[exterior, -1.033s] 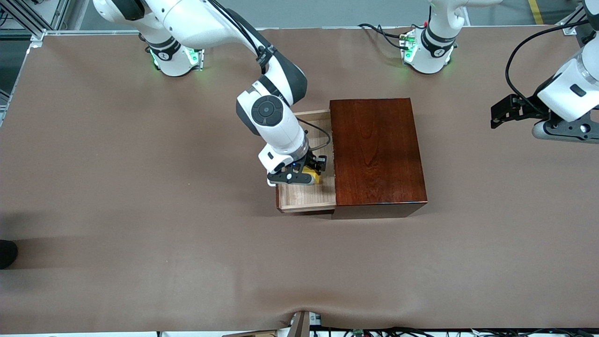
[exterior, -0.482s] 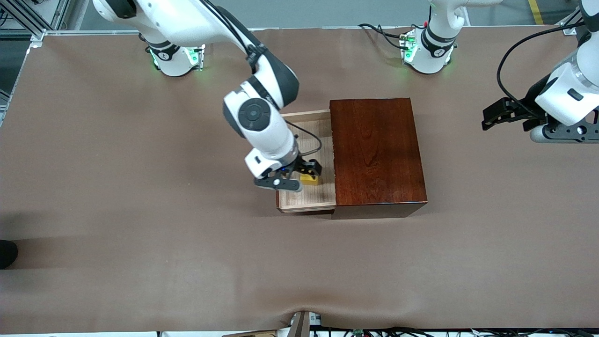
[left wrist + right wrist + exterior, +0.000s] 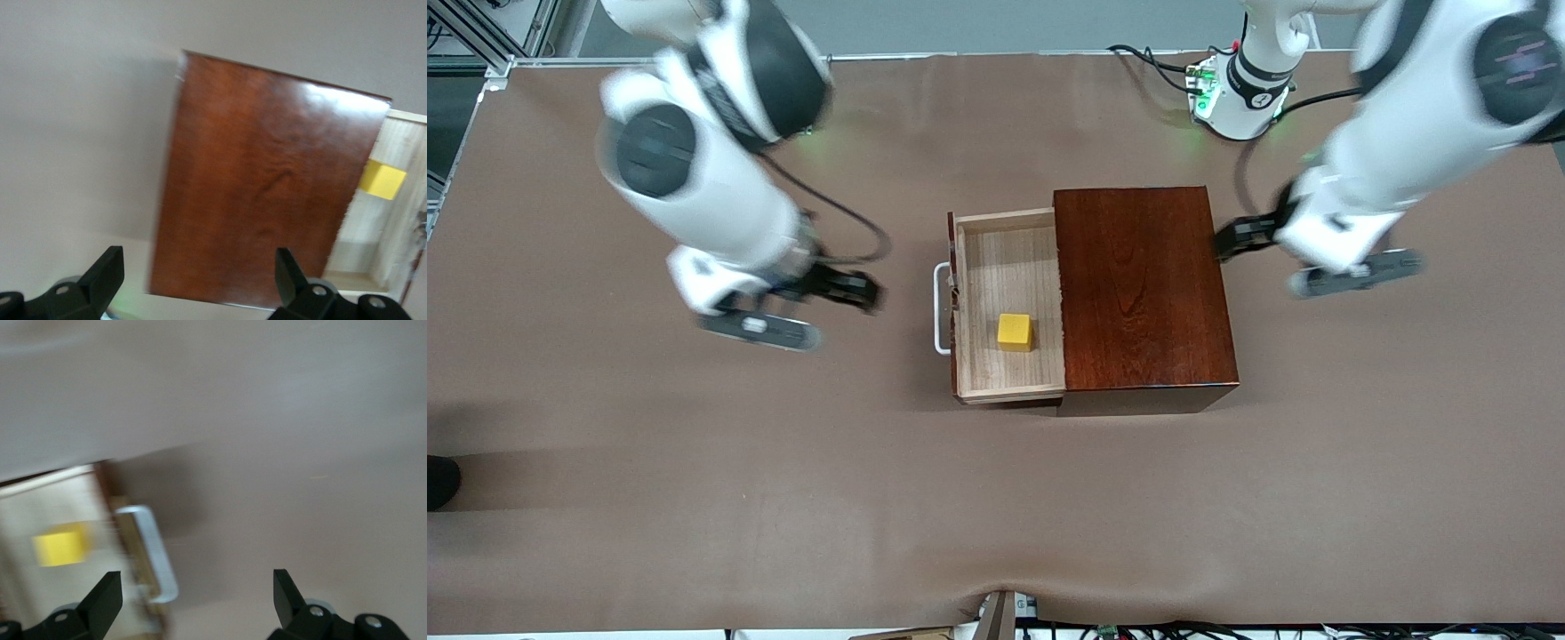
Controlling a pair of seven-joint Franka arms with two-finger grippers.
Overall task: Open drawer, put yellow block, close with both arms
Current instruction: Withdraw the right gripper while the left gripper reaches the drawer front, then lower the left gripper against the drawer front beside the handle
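Since the earlier frame, the right gripper (image 3: 867, 292) has been drawn off the drawer (image 3: 1009, 302) to the frame's left, fingers spread and empty. Both arms are blurred. The drawer is pulled out toward the right arm's end, handle (image 3: 940, 308) leading. Inside lies the block (image 3: 1015, 332). The left gripper (image 3: 1232, 240), fingers apart, hangs beside the box (image 3: 1144, 289).

The scene is being filled almost wholly by a wide table (image 3: 694, 498) covered in a matte brown sheet, which is being lit evenly from above, with soft shadows being cast across it. Along the edge farthest from the front camera, a grey floor (image 3: 1005, 27) is being shown, with an aluminium frame (image 3: 489, 40) at one corner. Black cables (image 3: 1227, 629) are being trailed along the nearest edge.
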